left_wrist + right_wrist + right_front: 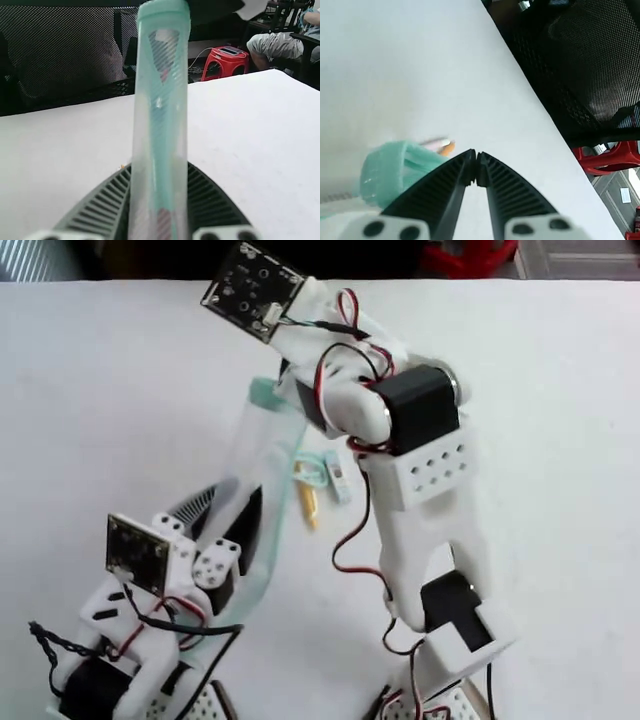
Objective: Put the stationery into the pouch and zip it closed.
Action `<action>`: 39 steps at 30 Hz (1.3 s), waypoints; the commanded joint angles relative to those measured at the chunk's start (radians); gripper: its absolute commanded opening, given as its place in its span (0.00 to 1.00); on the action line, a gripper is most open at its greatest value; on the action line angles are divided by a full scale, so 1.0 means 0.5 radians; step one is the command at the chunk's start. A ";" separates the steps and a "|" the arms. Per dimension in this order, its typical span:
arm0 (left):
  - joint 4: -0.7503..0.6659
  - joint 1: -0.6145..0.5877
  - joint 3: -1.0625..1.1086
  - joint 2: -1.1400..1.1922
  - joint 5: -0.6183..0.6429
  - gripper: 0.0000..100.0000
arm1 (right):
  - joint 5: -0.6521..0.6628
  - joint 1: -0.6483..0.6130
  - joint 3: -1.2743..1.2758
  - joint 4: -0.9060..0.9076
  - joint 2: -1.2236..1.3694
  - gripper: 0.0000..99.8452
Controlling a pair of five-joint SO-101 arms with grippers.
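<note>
- Clamping the pouch [255,470] between its jaws, the left gripper [159,210] sits near the table [100,390] front edge
- Right gripper [476,161]: fingertips pressed together, just beside the pouch's green far end
- Yellow item [307,502] and pale blue item [335,475] lie mid-table beside the pouch

No legible text, no labels, no numbers — nothing readable

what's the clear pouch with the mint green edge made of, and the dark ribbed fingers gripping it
Clear pouch with mint green edge: likely soft glossy vinyl; it looks pale and teal even in front of the black mesh. Edge: matte fabric or plastic. Dark ribbed fingers of the left gripper: probably matte hard plastic, given crisp ridges.
</note>
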 commanded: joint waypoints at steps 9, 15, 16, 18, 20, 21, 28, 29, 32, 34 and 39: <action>-0.018 0.005 -0.021 -0.014 0.015 0.08 | 0.031 -0.388 0.292 0.051 -0.247 0.02; -0.009 0.002 -0.018 -0.014 0.021 0.15 | 0.031 -0.646 0.516 0.051 -0.505 0.02; -0.006 0.005 -0.018 -0.014 0.021 0.17 | 0.031 -0.664 0.546 0.048 -0.523 0.02; -0.006 0.005 -0.018 -0.014 0.018 0.17 | 0.031 -0.674 0.568 0.048 -0.511 0.02; -0.003 0.005 -0.018 -0.014 0.018 0.15 | 0.034 -0.634 0.559 0.029 -0.496 0.02; -0.003 0.005 -0.018 -0.014 0.018 0.14 | 0.034 -0.572 0.534 -0.011 -0.496 0.02; -0.018 0.008 0.012 -0.014 0.025 0.13 | -0.187 -0.121 0.163 -0.443 -0.400 0.02; -0.018 0.008 0.018 -0.014 0.028 0.13 | -0.181 -0.124 0.172 -0.443 -0.370 0.02; -0.018 0.008 0.018 -0.014 0.015 0.08 | -0.169 -0.081 0.157 -0.462 -0.284 0.02; -0.018 0.008 0.021 -0.014 0.012 0.08 | -0.178 0.017 0.135 -0.511 -0.247 0.02; -0.018 0.008 0.021 -0.014 0.015 0.09 | -0.163 0.044 0.209 -0.354 -0.244 0.02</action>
